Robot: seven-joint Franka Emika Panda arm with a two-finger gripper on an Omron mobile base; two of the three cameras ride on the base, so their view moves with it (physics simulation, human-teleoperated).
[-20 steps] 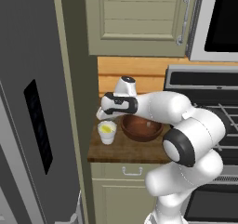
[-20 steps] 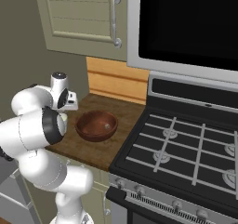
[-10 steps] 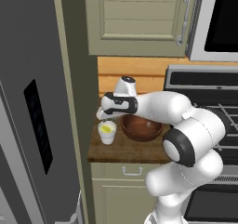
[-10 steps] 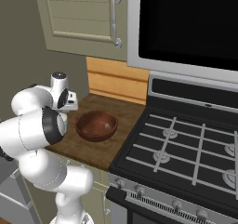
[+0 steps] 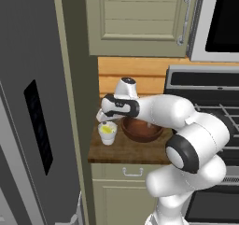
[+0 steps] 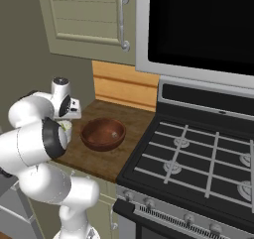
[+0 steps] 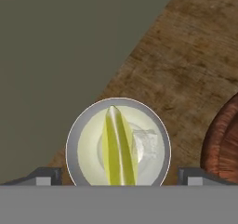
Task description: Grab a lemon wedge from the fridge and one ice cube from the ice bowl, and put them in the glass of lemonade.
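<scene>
The glass of lemonade (image 7: pixel 118 141) sits directly below the end effector (image 7: pixel 118 176), centred between its two fingertips (image 7: pixel 44 176), which stand wide apart, one on each side of the rim and clear of it, gripping nothing. The glass is a small whitish round cup holding pale yellow liquid. In it lies the lemon wedge (image 7: pixel 119 148), a slim yellow-green sliver with a paler stripe down its middle; its long axis runs away from the end effector's fingertips, with the pointed tip at the far rim. Just beside the wedge, toward the bowl side, a pale translucent ice cube (image 7: pixel 148 144) rests in the liquid.

The glass stands on the wooden surface (image 7: pixel 186 79) close to that surface's edge where it meets the fridge (image 5: pixel 32 102) side wall, so there is little room on that side. On the other side, the reddish-brown ice bowl (image 5: pixel 141 128) sits just beside the glass, a narrow strip of bare wood between them. Beyond the bowl the surface ends at the gas stove (image 6: pixel 198 153). Above the end effector hangs an upper cabinet (image 5: pixel 140 18), with open air between.
</scene>
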